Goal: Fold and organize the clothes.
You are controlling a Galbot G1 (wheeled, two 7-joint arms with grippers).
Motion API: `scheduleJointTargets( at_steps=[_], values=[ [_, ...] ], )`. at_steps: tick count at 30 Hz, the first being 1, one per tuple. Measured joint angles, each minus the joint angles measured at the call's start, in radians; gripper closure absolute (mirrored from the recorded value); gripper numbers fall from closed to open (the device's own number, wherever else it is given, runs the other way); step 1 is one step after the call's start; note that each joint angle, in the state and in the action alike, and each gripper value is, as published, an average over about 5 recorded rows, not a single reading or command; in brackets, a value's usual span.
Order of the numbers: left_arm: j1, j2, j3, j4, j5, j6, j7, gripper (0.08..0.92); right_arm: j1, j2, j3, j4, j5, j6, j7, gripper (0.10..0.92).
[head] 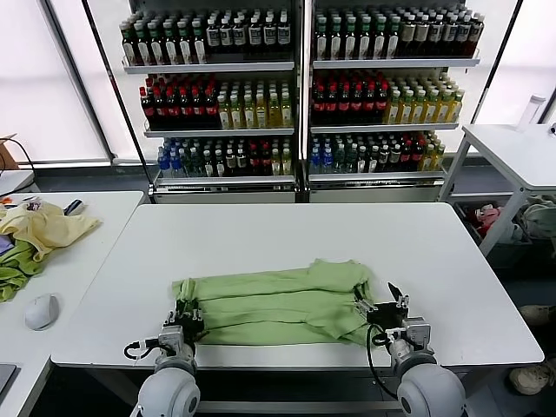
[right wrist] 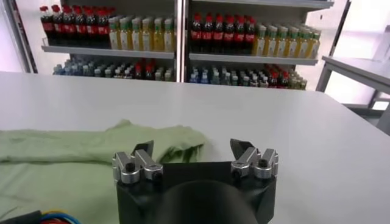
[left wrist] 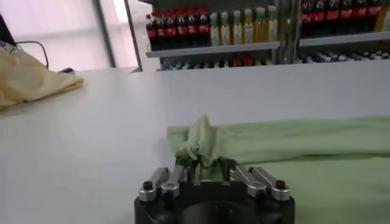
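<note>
The light green shirt (head: 278, 302) lies folded into a long band across the near half of the white table (head: 287, 234). My left gripper (head: 187, 314) is closing on the shirt's left end, toward the far left corner; the cloth bunches up between its fingers in the left wrist view (left wrist: 201, 143). My right gripper (head: 382, 306) is open at the shirt's right end, toward the far right corner of the cloth (right wrist: 91, 152), with nothing between its fingers (right wrist: 144, 151). The collar, buttons and print are hidden.
A pale yellow garment (head: 43, 228) and a darker green cloth (head: 16, 269) lie on a side table at the left with a white mouse (head: 41, 311). Drink shelves (head: 295, 87) stand behind. Another white table (head: 521, 152) stands at the right.
</note>
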Motion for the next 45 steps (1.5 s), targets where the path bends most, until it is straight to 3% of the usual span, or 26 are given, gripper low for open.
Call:
scheduleJointTargets(
  at_steps=[8,21,27,36,45],
  values=[
    [-0.032,0.044,-0.045,0.039,-0.064,-0.014,0.023,0.883,0.008,-0.008,0.016,0.005,0.02,0.002,0.005,0.203],
    [-0.105,0.239,-0.186,0.048,-0.109,-0.032,0.057,0.89,0.02,-0.013,0.02,0.013,0.038,0.003,0.008,0.203],
    [-0.108,0.287,-0.204,-0.011,-0.148,-0.019,0.071,0.89,0.012,-0.018,0.025,0.025,0.039,0.002,0.008,0.203],
    [-0.103,0.243,-0.131,-0.171,-0.285,0.009,0.083,0.89,-0.003,-0.03,0.042,0.04,0.044,0.002,0.006,0.203],
    [-0.143,0.141,0.02,-0.194,-0.326,0.025,0.077,0.89,-0.013,-0.039,0.05,0.044,0.049,0.004,0.004,0.203]
  ],
)
